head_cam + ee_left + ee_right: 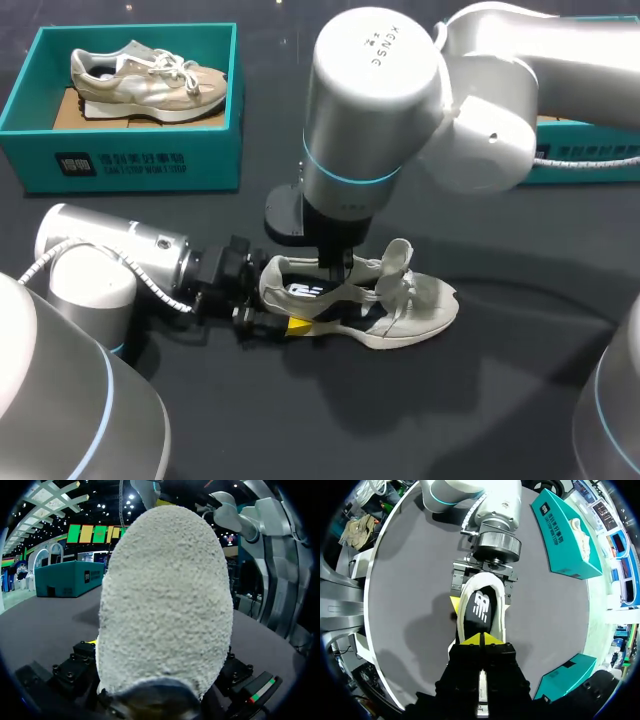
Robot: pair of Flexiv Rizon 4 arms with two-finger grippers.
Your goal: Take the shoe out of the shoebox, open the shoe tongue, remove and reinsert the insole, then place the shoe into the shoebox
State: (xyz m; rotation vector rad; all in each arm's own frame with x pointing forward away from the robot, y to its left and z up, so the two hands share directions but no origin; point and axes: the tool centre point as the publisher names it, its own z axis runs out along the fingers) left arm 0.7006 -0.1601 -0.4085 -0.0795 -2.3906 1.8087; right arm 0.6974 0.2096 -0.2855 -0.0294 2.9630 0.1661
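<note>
The shoe (pixel 400 305) is sitting in the middle of the table (pixel 480 420), well apart from the shoebox (pixel 120 160) at the far left corner. Your left gripper (pixel 268 305) is clamping its heel from both sides, apparently to steady it. Your right gripper (pixel 481 639) is hanging over the opening, yellow tips pressed together at the black insole (pixel 480 607); whether they are nipping it is hidden.

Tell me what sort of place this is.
Probably a robot workstation set up for shoe handling, perhaps a demonstration. My left arm and right arm meet over a dark table, teal shoeboxes stand at its far side, and the left gripper holds a pale shoe by its heel.
</note>
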